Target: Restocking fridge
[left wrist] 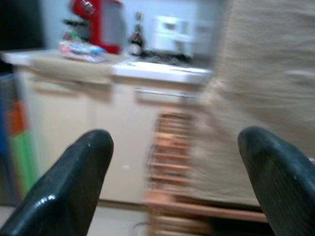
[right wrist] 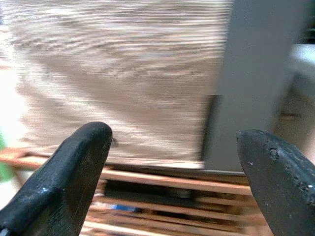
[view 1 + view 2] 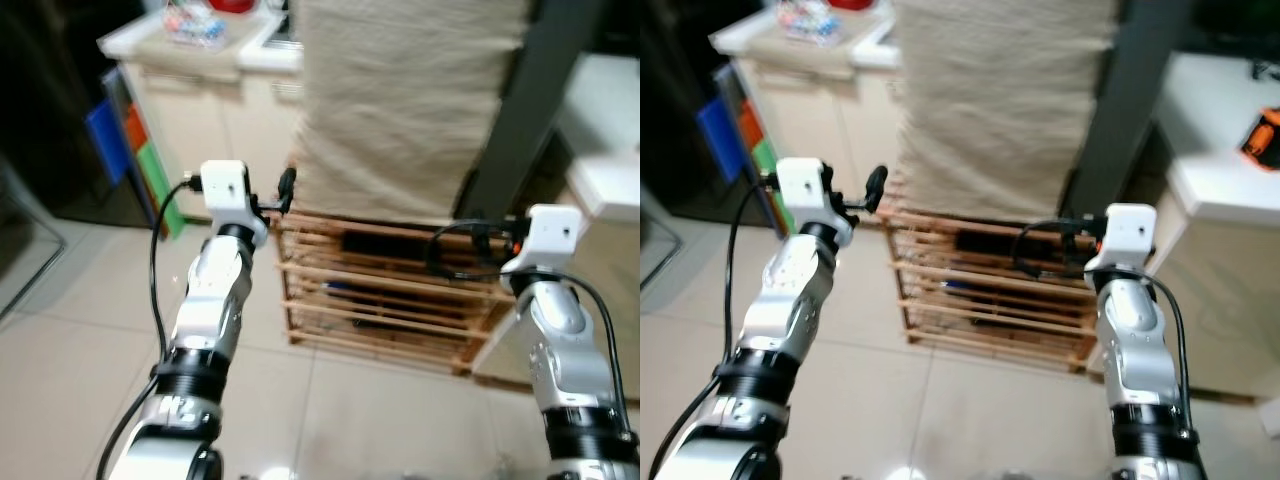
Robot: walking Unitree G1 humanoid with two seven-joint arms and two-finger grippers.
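Note:
Both arms are raised in front of a wooden slatted rack [image 3: 380,300] with a beige cloth [image 3: 400,100] draped over its top. My left gripper [image 1: 172,142] is open and holds nothing; it sits by the rack's upper left corner [image 3: 285,192]. Level with the rack's top right, my right gripper [image 2: 172,132] is also open, with nothing between its fingers. Dark items lie on the rack's shelves behind the slats; I cannot tell what they are. The wrist views are blurred.
A grey upright panel [image 3: 520,110] stands right of the cloth. A cream counter [image 3: 190,50] at the back left carries a red appliance [image 1: 96,24] and a packet. A white counter [image 3: 1230,150] with an orange object [image 3: 1262,135] is on the right. Pale tiled floor [image 3: 60,350] lies below.

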